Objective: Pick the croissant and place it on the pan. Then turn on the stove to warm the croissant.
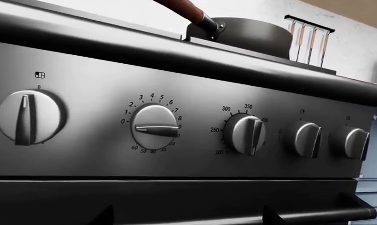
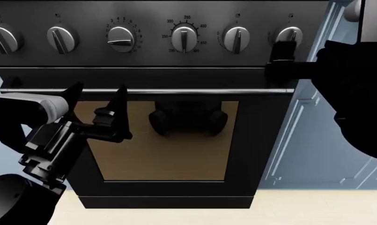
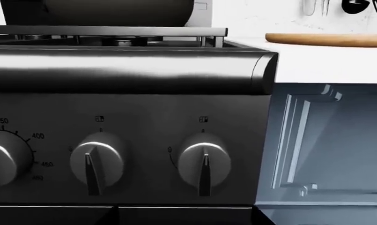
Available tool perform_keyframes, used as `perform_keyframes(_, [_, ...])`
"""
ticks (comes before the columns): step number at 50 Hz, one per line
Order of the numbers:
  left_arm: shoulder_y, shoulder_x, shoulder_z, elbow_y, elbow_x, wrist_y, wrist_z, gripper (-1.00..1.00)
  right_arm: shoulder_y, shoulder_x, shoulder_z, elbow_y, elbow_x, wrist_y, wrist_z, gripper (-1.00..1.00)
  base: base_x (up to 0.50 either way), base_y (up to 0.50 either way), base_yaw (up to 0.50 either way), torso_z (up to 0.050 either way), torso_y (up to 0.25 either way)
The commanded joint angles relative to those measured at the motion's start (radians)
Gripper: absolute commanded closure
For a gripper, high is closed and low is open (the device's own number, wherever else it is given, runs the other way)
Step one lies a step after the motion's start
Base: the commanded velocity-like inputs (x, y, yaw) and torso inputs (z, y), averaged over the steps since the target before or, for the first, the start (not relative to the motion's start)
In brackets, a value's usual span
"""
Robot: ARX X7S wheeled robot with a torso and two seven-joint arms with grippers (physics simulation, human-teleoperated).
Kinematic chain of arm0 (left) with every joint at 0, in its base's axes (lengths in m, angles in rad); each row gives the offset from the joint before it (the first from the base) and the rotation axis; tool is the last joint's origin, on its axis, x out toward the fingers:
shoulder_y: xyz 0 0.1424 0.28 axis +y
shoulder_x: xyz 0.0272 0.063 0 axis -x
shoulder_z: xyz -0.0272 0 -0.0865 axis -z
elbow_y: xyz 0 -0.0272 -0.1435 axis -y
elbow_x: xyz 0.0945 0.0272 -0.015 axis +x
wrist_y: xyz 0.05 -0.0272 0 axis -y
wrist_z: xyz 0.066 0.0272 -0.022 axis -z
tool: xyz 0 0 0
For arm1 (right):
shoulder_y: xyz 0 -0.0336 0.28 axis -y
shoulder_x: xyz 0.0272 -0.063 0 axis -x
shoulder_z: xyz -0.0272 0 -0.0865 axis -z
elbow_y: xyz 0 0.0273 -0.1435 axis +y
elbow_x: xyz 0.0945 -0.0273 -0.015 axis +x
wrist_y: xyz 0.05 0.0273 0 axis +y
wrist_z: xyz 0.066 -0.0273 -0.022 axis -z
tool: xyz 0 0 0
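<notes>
Left gripper (image 2: 98, 101) fingers spread, empty, before stove (image 2: 175, 70) oven door — right gripper (image 2: 282, 49) at rightmost knob (image 2: 291, 36), grip unclear.

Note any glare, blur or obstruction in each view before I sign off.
Left wrist view: sharp; soft sheen across the stove panel, numerals legible. Head view: the dark right hand masks the last knob; the oven window reflects a dark shape. Right wrist view: bright band along the stove's top edge, otherwise clear.
</notes>
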Motion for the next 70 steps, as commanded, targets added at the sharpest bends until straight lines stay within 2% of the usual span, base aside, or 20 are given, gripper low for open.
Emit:
perform_keyframes(1, [-0.005,0.001,0.006,-0.006,0.002,0.001,0.002,-1.0,0.007,-0.002,-0.008,0.02,-0.029,-0.001,-0.018,-1.0,0.0,0.0,0.0,0.0,0.0])
perform_keyframes(70, [-0.011,-0.001,0.03,-0.031,0.01,0.002,-0.011,-1.0,-0.019,-0.051,-0.073,0.169,-0.197,-0.057,-0.16,-1.0,0.0,0.0,0.0,0.0,0.0])
